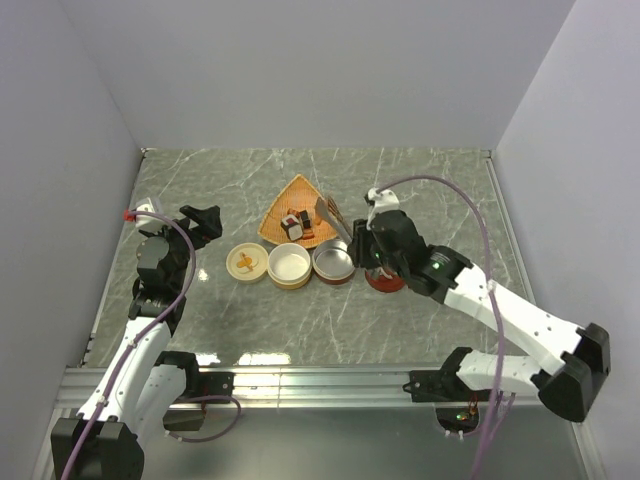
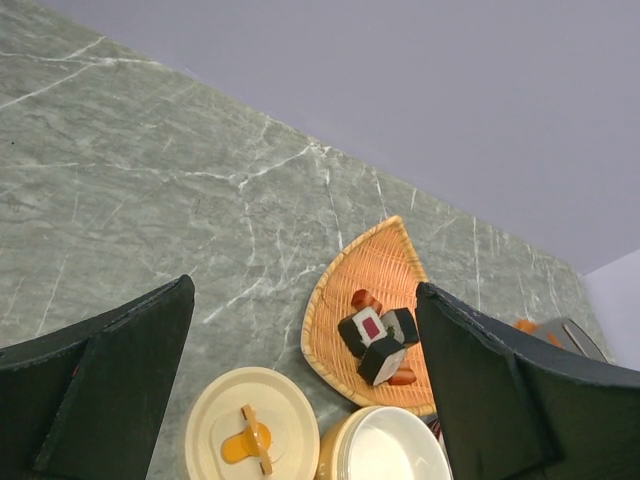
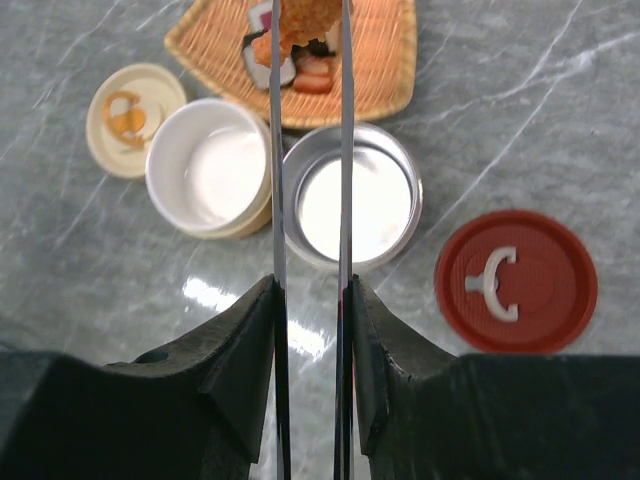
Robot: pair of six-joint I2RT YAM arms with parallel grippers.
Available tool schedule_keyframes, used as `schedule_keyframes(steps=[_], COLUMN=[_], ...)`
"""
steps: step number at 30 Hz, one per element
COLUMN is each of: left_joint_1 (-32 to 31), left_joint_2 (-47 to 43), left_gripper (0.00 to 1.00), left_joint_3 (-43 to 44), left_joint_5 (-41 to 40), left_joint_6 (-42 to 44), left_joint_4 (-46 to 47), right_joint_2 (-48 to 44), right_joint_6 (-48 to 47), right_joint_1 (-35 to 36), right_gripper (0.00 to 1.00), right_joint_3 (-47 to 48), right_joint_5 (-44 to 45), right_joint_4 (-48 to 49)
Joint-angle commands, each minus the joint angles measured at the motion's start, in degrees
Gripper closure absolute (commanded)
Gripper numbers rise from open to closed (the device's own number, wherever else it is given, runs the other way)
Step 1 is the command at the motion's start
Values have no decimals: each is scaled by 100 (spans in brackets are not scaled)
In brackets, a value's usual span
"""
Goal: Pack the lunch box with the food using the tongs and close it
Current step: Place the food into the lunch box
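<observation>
Right hand [image 3: 310,300] is clamped on the tongs [image 3: 345,150], whose tips pinch an orange fried piece [image 3: 300,18] above the wicker basket [image 3: 385,60]. Rolls [image 2: 375,340] lie in that basket. Left hand [image 1: 202,222] is spread wide and holds nothing, above the counter [image 1: 420,190].

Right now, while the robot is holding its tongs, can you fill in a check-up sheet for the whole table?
Surface: grey marbled table, no spills seen.
Job's things: tongs, tips around an orange-brown piece above the wicker tray; more food on the tray; cream pot and metal pot open and empty; cream lid and red lid lying beside them.
Clutter: nothing seen.
End effectors: left end effector open, holding nothing; right end effector shut on the tongs.
Cables: purple cables loop along both arms.
Surroundings: plain walls on three sides; metal rail at the near edge.
</observation>
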Motion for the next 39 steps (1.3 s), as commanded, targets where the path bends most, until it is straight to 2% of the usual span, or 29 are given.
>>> schedule_keyframes(steps=[1, 9, 19, 22, 39], left_joint_1=[-12, -12, -12, -12, -12], left_joint_2=[6, -125, -169, -178, -134], left_gripper=[0, 1, 0, 1, 0], left_joint_3=[-1, -10, -18, -27, -36], left_joint_5=[162, 153, 153, 144, 170], left_joint_6=[-95, -113, -113, -113, -130], left_joint_4=[287, 252, 225, 225, 269], right_joint_2=[-536, -1591, -1575, -1495, -1275], right_joint_6=[285, 1006, 1182, 1173, 997], right_joint_1=[281, 791, 888, 888, 888], right_gripper=[100, 100, 100, 96, 57], right_joint_3=[-181, -963, -1210, -1192, -1113], right_joint_5=[376, 508, 658, 754, 728], right_joint_4=[-411, -1026, -948, -948, -588])
